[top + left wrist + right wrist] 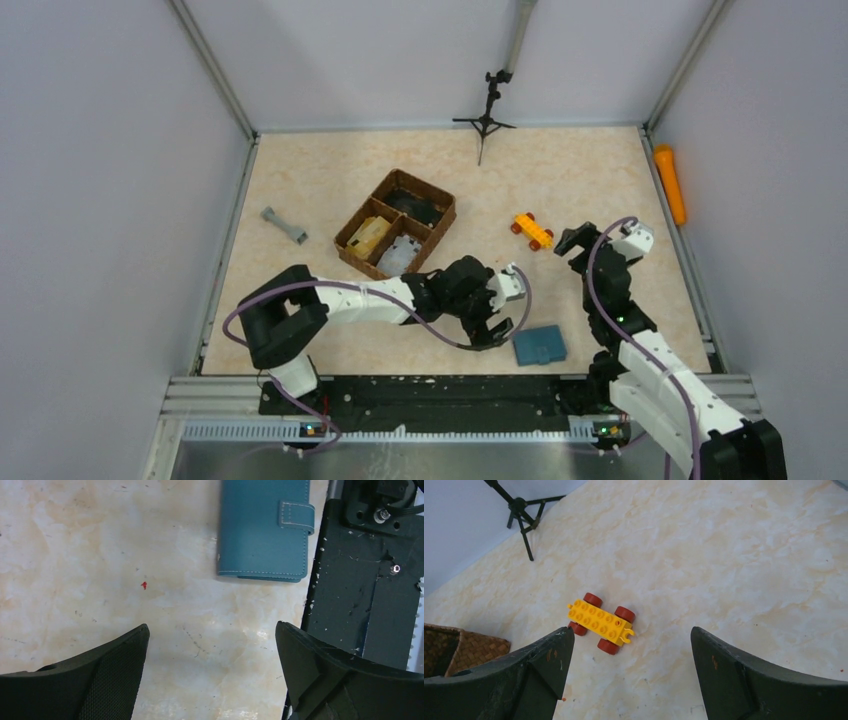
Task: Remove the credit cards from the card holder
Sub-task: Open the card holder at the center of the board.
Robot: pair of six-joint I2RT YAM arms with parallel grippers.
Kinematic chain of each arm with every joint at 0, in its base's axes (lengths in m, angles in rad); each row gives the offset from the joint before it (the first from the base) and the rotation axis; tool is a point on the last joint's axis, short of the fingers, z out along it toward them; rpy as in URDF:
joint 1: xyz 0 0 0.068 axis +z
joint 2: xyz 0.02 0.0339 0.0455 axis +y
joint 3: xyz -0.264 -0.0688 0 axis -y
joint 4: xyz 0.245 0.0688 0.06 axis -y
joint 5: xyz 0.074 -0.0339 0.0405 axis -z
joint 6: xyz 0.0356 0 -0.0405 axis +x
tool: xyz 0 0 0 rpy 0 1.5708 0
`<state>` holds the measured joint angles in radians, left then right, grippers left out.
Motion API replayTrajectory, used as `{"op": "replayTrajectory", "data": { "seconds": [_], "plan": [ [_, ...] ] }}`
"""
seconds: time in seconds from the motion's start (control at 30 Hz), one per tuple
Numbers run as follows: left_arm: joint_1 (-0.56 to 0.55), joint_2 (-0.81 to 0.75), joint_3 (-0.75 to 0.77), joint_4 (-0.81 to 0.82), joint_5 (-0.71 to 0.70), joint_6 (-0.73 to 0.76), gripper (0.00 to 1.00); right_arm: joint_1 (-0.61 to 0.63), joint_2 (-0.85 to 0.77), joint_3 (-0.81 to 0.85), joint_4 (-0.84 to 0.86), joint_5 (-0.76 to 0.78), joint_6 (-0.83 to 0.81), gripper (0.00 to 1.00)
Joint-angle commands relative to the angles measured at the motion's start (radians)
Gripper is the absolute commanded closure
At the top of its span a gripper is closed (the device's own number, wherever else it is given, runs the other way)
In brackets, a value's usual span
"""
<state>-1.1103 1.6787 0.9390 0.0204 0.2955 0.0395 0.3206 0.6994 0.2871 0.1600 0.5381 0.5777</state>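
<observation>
Left gripper (212, 630) is hovering, jaws spread wide, just beside the closed card holder (262, 530).
Right gripper (572, 240) is hanging likewise spread and empty above a yellow toy car (600, 621).

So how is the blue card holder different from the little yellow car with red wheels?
The card holder is teal-blue; the car is yellow with red wheels. The card holder is flat and shut with a strap; the car has studs on top. The card holder lies by the left claw; the car sits farther back, by the right claw. Both rest on the table, untouched.
</observation>
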Motion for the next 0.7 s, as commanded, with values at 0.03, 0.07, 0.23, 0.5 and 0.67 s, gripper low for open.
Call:
{"op": "replayTrajectory", "data": {
  "seconds": [0.03,0.07,0.23,0.5,0.67],
  "plan": [
    [-0.069,0.017,0.050,0.029,-0.044,0.068,0.01,0.004,-0.065,-0.031,0.028,0.021,-0.004,0.12],
    [-0.084,0.027,0.056,0.032,-0.061,0.077,0.01,0.003,-0.065,-0.034,0.033,0.016,-0.005,0.12],
    [-0.152,0.070,0.070,0.070,-0.079,0.130,0.03,0.003,-0.047,-0.028,0.030,0.011,-0.006,0.13],
    [-0.196,0.121,0.080,0.129,-0.122,0.184,0.07,0.004,-0.034,-0.028,0.041,0.001,-0.007,0.13],
    [-0.220,0.156,0.119,0.148,-0.174,0.199,0.02,0.004,-0.026,-0.028,0.050,-0.010,-0.011,0.15]
  ]
}}
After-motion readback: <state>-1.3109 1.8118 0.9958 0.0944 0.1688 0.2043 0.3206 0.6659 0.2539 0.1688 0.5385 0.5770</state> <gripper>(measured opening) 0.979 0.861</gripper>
